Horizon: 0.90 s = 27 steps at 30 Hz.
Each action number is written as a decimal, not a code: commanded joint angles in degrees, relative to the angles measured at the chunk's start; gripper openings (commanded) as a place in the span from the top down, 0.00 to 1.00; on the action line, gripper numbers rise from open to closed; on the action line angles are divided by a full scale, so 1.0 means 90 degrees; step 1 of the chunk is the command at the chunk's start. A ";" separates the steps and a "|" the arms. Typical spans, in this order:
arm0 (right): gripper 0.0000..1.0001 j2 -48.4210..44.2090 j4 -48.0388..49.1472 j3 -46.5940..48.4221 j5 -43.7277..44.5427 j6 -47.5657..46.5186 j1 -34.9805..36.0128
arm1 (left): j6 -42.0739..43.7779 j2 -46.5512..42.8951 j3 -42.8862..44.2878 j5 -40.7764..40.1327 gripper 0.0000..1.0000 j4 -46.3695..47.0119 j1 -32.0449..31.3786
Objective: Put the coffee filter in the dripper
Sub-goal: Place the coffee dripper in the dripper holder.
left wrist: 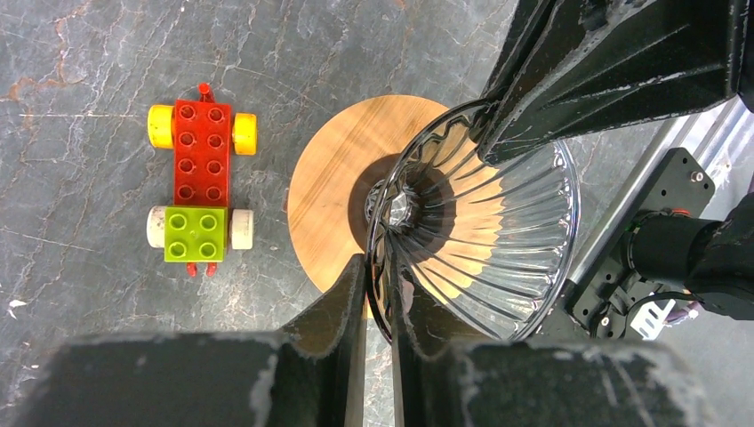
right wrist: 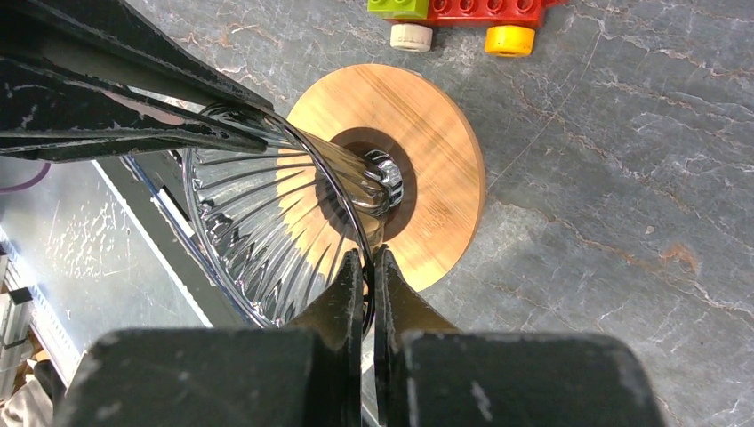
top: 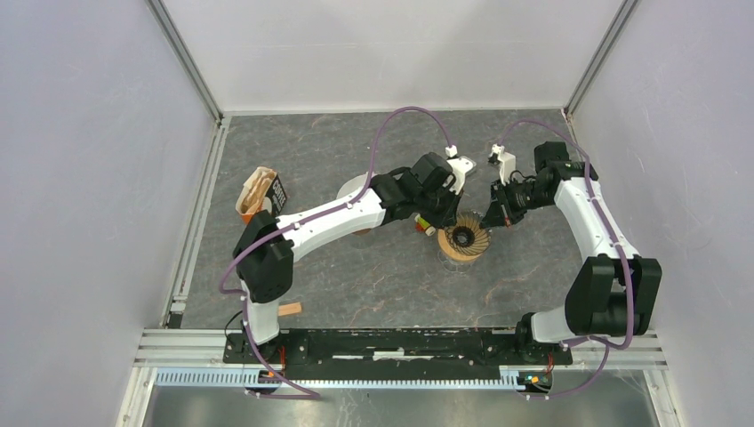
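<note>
The glass ribbed dripper (top: 464, 240) sits on its round wooden base (left wrist: 333, 191) mid-table, with nothing inside it. My left gripper (left wrist: 381, 283) is shut on the dripper's near rim, one finger inside and one outside. My right gripper (right wrist: 368, 265) is shut on the opposite rim in the same way. In the top view the left gripper (top: 450, 216) and right gripper (top: 492, 216) flank the dripper. A brown pack with a black label (top: 260, 193) stands at the left. A white round thing (top: 353, 187) shows partly behind the left arm. I cannot tell which is the filter.
A toy brick car (left wrist: 200, 178), red and green with yellow and white wheels, lies just left of the dripper; it also shows in the right wrist view (right wrist: 462, 13). A small wooden block (top: 290, 310) lies near the left arm's base. Metal rails run along the near table edge.
</note>
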 commanded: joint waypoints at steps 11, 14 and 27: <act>1.00 -0.0055 -0.0158 0.0255 -0.0316 -0.0437 0.0058 | -0.0971 -0.0262 -0.0697 0.0805 0.98 -0.0501 0.0013; 0.91 -0.0068 -0.0138 0.0274 -0.0355 -0.0416 0.0095 | -0.1101 -0.0270 -0.0790 0.0869 0.98 -0.0448 0.0022; 0.69 -0.0126 0.0010 0.0203 -0.0110 -0.0371 0.0117 | -0.1291 -0.0241 -0.1156 0.0823 0.98 -0.0172 0.0156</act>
